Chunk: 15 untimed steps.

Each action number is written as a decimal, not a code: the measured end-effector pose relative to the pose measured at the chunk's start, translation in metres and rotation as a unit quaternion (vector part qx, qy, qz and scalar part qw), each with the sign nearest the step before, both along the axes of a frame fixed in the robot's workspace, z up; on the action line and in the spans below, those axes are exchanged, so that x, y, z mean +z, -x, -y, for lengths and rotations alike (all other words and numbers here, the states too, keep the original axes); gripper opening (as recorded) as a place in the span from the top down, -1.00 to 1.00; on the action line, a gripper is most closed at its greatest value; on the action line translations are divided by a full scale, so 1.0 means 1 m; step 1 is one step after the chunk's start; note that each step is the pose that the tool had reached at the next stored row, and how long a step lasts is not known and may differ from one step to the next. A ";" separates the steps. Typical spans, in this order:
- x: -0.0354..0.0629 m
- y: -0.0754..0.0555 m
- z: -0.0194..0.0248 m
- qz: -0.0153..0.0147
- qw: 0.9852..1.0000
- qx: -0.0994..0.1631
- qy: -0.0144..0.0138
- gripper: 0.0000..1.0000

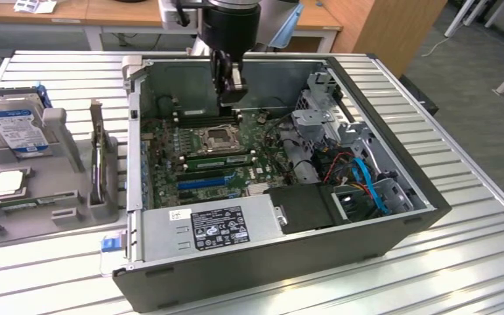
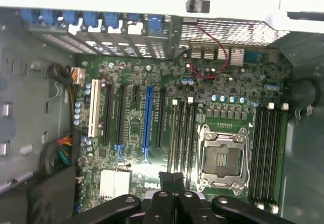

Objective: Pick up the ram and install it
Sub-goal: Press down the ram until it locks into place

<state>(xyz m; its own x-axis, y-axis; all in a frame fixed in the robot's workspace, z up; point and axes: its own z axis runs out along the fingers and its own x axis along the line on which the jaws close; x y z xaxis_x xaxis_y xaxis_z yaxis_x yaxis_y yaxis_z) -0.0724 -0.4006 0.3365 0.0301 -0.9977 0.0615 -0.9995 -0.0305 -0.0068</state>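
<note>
Ram [image 1: 221, 159] is sitting along the black slots [image 2: 183, 133] just beside the CPU socket [image 1: 217, 136], inside the open case [image 1: 278, 289] on the desk [image 1: 480, 262]. It's showing as a green stick with dark chips, lying parallel to the slots. I can't tell whether it's fully seated or whether the end latches are clicked.

Claw [image 1: 231, 92] is hanging above the board, over the far side of the socket, near the case's back wall. Its fingers are pressed together and holding nothing; the wrist view shows the tips [image 2: 172, 181] meeting with no stick between them.

Judging from this, things that could be going wrong:
- Ram is possibly sitting only partway in. Uneven push = one end staying high, latch not closing, contacts not mating.
- Closed claw is hovering close to the open socket [image 2: 223, 158]. A drop slightly off line is risking bent socket pins.
- Pressing the stick off-centre or at a tilt is risking flexing the thin board or cracking a slot.
- Notch misaligned with the slot key = force going into the board instead of the slot.
- Arm is working deep inside the case, so a sideways move is risking a knock on the walls or the cables [image 1: 361, 177] at the exterior view's right.
</note>
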 end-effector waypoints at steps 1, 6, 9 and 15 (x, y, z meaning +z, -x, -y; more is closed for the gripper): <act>-0.0001 0.000 0.0000 0.000 1.000 -0.009 0.000 0.79; 0.0000 0.000 0.0000 0.000 0.999 -0.055 0.000 0.79; 0.0000 0.000 0.0000 0.000 0.997 -0.082 0.000 0.79; 0.0000 0.000 0.0000 0.000 0.991 -0.136 0.000 0.79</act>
<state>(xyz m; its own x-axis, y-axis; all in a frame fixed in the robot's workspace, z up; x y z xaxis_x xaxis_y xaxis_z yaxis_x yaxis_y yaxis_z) -0.0723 -0.4005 0.3365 -0.2398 -0.9689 0.0614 -0.9708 0.2398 -0.0068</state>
